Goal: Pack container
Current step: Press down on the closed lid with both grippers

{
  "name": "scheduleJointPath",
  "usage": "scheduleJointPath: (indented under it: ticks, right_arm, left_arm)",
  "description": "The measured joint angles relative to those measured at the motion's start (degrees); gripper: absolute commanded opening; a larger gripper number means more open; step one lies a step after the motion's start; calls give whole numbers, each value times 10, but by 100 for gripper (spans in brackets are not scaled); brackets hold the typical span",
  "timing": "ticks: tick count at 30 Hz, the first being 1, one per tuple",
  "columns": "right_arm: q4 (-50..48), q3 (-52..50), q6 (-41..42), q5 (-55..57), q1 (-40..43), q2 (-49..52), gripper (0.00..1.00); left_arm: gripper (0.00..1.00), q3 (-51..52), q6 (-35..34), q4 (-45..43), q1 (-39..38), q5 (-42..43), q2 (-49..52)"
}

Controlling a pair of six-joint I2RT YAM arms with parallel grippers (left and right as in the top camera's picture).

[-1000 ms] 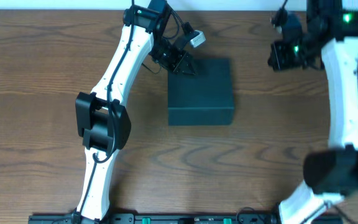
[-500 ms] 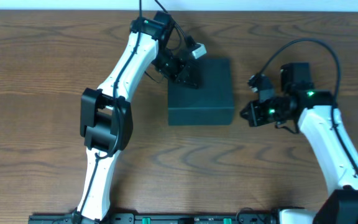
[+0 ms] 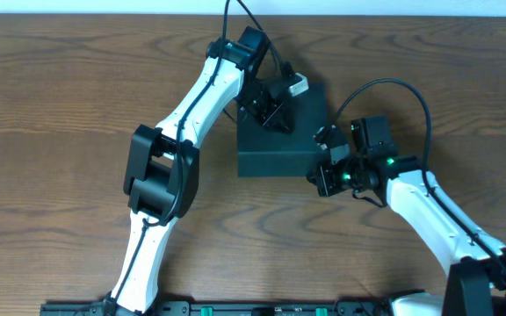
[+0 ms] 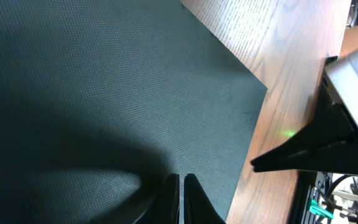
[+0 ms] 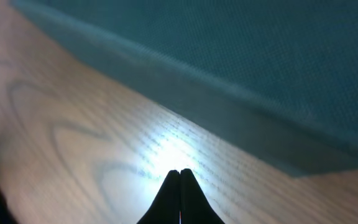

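We log the container (image 3: 297,145), long axis unclear, corner hidden under pressed-together left claw (image 3: 273,117); right claw (image 3: 317,178) likewise closed.

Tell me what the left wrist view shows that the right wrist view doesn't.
Left wrist only: part of the right arm beside the container and a green glow on the table. Right wrist only: the container's side wall meeting the table, with bright glare on the wood. Both: the dark container, the wooden table, and each arm's own closed pair, the left fingers and the right fingers.
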State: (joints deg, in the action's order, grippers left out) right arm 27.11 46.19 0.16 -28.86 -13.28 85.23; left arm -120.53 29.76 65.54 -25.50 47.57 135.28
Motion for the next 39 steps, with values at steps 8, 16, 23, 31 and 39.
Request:
scheduleJointPath:
  ticks: [8,16,23,31,39]
  right_arm:
    - [-105,-55,49,68,-43,0,2]
    - [-191,-61,80,123,-87,30,2]
    - [-238,-63,86,143,-102,82,2]
    - [-269,-65,89,150,-102,91,1]
    - [-270,-66,89,148,-102,86,2]
  left_arm:
    - [6,0,-13,0,2,12,16]
    - [6,0,-13,0,2,15,18]
    - [6,0,-13,1,3,16,18]
    - [6,0,-13,0,3,16,19]
    - [6,0,-22,4,5,19,19]
